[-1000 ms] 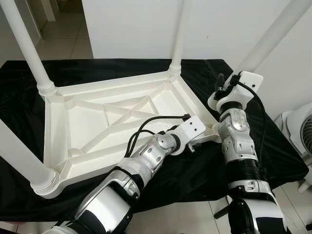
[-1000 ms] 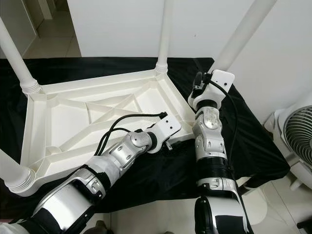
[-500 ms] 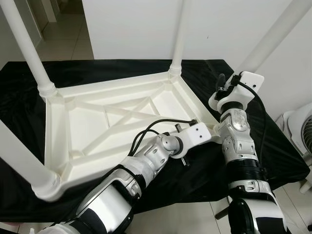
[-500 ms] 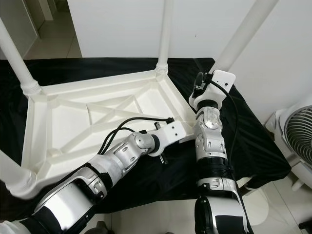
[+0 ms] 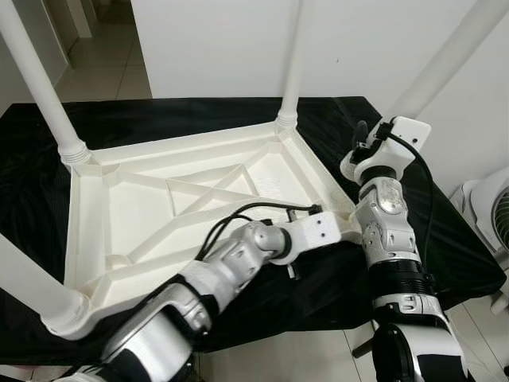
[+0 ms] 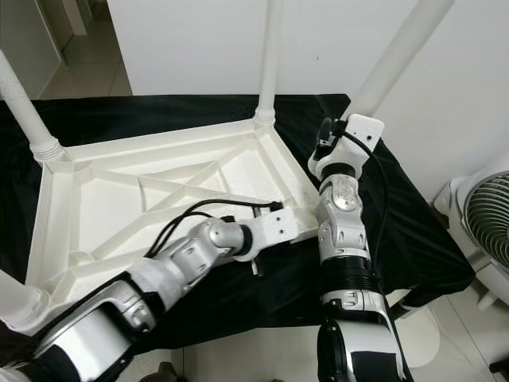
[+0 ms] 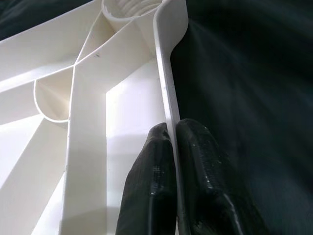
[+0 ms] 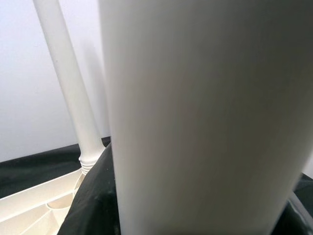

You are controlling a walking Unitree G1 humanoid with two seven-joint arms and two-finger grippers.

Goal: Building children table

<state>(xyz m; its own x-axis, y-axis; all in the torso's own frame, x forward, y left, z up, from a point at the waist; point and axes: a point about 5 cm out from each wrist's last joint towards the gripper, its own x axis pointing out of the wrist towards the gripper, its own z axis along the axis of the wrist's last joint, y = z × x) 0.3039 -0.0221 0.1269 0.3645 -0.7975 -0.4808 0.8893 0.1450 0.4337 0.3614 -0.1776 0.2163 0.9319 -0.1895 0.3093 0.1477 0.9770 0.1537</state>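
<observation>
Inverted on the black-draped table, the white children's tabletop lies with its ribbed underside up and three legs already standing in their corner sockets: far-left leg, far-right leg and near-left leg. The left gripper has its jaws clenched on the thin rim of the tabletop's near edge, one finger on either side of the wall, close to the near-right corner socket, which appears unfilled. The right gripper is raised beside the fourth leg, a white tube rising steeply to the upper right; in the right wrist view this tube lies directly before the camera, but whether the jaws are clenched on it cannot be told. A fan stands on the floor at right. Step in hand, by judgement: fitting the last leg. The next move calls for steadying the tabletop by its rim while the leg's lower end is aligned over the open socket and pressed or turned home.
</observation>
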